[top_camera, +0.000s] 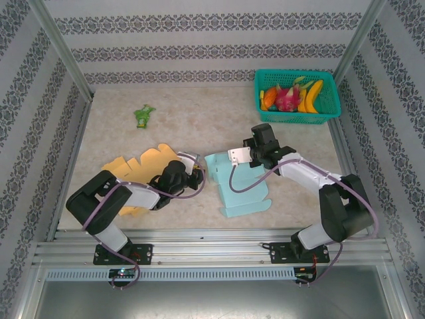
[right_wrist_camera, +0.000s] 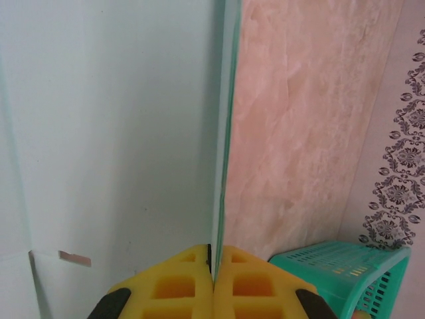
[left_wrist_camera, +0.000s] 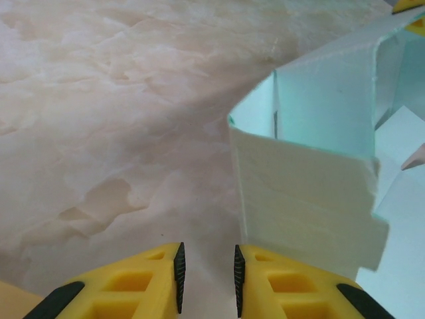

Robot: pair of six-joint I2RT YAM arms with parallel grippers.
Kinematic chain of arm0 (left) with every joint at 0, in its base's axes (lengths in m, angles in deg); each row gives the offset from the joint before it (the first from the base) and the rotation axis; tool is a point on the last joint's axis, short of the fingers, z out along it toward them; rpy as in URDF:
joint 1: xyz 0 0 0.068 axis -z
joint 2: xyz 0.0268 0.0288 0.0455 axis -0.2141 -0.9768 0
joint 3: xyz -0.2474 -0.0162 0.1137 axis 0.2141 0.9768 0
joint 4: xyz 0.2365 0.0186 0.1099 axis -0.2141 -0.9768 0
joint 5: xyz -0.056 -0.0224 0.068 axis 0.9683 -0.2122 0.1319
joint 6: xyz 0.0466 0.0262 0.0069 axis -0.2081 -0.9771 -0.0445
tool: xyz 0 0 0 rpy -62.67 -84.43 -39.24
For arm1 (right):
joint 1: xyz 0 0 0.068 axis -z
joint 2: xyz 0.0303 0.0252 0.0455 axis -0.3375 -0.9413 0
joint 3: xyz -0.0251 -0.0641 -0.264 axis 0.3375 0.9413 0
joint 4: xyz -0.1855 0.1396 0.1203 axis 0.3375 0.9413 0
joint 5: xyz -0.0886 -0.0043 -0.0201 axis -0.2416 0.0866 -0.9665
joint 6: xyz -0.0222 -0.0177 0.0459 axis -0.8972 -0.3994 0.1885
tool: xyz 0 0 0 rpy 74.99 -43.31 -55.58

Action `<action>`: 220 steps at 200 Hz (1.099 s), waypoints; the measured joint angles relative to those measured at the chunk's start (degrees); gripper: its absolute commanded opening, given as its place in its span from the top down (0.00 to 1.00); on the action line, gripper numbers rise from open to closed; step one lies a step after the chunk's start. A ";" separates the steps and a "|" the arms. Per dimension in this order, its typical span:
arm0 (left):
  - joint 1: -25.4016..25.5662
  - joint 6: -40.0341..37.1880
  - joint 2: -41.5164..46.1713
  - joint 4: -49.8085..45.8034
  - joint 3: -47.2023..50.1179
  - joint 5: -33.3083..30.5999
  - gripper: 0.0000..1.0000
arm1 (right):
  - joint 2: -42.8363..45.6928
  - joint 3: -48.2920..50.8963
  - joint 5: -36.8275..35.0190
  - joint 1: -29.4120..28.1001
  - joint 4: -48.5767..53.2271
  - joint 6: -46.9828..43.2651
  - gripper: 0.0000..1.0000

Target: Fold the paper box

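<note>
**Right fingers pinch box wall, left fingers wait at flap**

Right fingers [right_wrist_camera: 219,266] closed tight on the thin edge of a stood-up wall of the paper box [top_camera: 242,189]; paper edge runs straight up out of the seam between them. Likely purpose: hold that wall upright so the next flap can fold against it.

Left fingers [left_wrist_camera: 238,276] slightly apart, nothing between them, aimed low along the counter [top_camera: 199,113] just beside a raised pale flap on the box's left side. Looks positioned to push or catch that flap, no contact visible.

Box is light blue, partly folded, near the middle of the counter toward the near edge, between the two arms; its near part lies flat.

Around:
- yellow sheet [top_camera: 129,166], flat, under the left arm toward the near left corner; close to the box, could get dragged.
- small green packet [top_camera: 143,115], toward the far left, well apart.
- green basket [top_camera: 297,96] of fruit in the far right corner, clear of the work.

Nothing sits between the left fingers and the flap.
</note>
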 measured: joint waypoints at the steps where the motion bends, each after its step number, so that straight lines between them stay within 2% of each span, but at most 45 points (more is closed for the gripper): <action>1: 0.00 0.00 -0.07 0.04 0.00 0.09 0.71 | 0.00 0.11 0.00 0.00 -0.17 -0.11 1.00; 34: 0.00 0.02 -2.21 2.32 -0.02 2.69 0.71 | 0.13 2.56 0.00 0.00 -4.87 -0.50 1.00; 67: 0.00 0.02 -2.10 2.75 -0.26 2.62 0.70 | 1.92 4.92 0.09 -0.44 -9.97 -0.22 1.00; 143: -0.20 -0.90 5.33 -0.70 -0.31 -6.58 0.70 | 2.40 5.64 -0.44 -4.04 -23.23 1.49 1.00; 220: -3.78 -1.07 6.27 -2.84 0.28 -9.33 0.70 | -5.90 6.14 -2.34 -4.50 -27.78 0.66 1.00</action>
